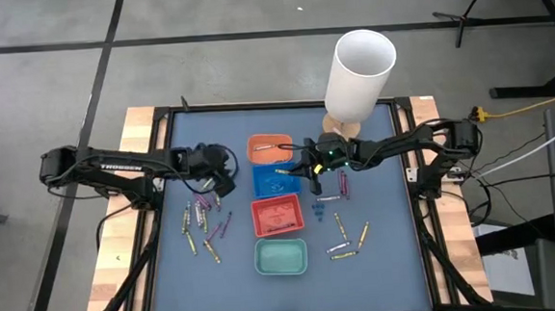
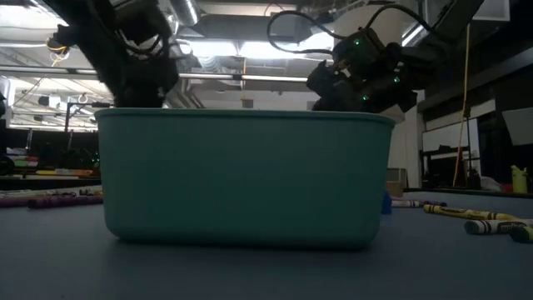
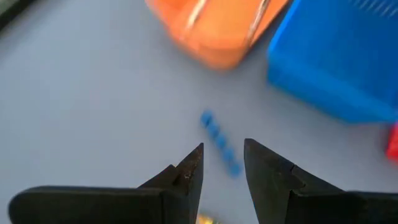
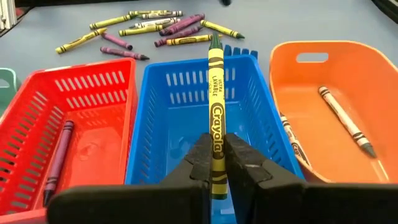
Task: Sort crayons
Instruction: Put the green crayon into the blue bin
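Right gripper (image 4: 217, 163) clamped on a yellow crayon (image 4: 215, 99), held over the blue tray (image 4: 186, 93). Red tray (image 4: 93, 99) beside it holds one purple crayon (image 4: 57, 158); orange tray (image 4: 348, 74) holds two. Loose crayons (image 4: 155, 28) lie beyond. Left gripper (image 3: 222, 171) spread, empty, above the mat.

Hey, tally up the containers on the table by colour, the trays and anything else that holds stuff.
Orange tray: 1
Blue tray: 1
Red tray: 1
Teal tray: 1
White cylinder: 1
Total: 5
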